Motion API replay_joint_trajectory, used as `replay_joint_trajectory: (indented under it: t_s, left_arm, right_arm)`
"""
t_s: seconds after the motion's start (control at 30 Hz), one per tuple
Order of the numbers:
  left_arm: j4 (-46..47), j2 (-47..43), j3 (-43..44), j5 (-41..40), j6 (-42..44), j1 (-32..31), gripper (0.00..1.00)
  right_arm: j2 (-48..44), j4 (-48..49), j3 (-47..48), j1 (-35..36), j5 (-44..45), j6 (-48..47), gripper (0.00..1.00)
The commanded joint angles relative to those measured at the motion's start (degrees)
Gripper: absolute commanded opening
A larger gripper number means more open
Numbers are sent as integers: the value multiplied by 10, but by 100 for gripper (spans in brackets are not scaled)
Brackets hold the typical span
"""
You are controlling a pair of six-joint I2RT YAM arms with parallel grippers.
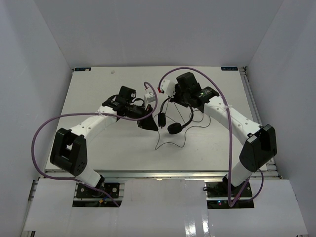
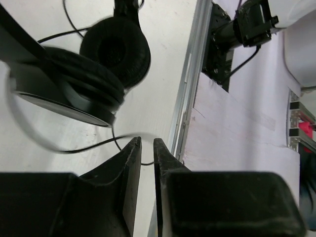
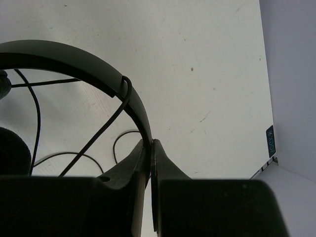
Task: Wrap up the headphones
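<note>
The headphones [image 1: 174, 128] are black. Their two round earpads hang close together at mid-table. My right gripper [image 1: 172, 100] is shut on the thin headband [image 3: 74, 57], which curves down into its closed jaws [image 3: 150, 143]. The thin black cord [image 1: 170, 143] trails in loose loops on the table below the earpads. My left gripper [image 1: 152, 125] sits just left of the earpads [image 2: 116, 49], fingertips [image 2: 147, 142] a narrow gap apart with nothing between them. A stretch of cord [image 2: 89, 146] lies on the table just beyond its tips.
Thick purple cables [image 1: 44, 128] loop over both arms. The table's near aluminium rail [image 2: 185, 94] and the right arm's base [image 2: 222, 44] lie just past the left gripper. White walls enclose the table [image 1: 98, 84] on three sides.
</note>
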Motion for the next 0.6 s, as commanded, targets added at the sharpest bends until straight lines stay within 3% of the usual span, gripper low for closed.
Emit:
replay_joint_trajectory:
  t_s: [0.0,0.13,0.33,0.4,0.57]
  left_arm:
    - [99,-26,-73,79,-46,-1,27]
    - [184,-22,-108,96,-99,-5,27]
    - [213,-28,-117,56,-118,-8,26]
    - [231,-55,-137,16,-130,-7,34]
    - [272,-126,-226,-81,-154,-8,68]
  right_arm:
    - [4,13,39,-1,-4,20,8]
    - [8,6,48,-1,-13,29,8]
    - [12,9,51,-3,-5,31,8]
    - [15,9,53,-5,-4,31,8]
    - [19,8,62,-11,-11,33,8]
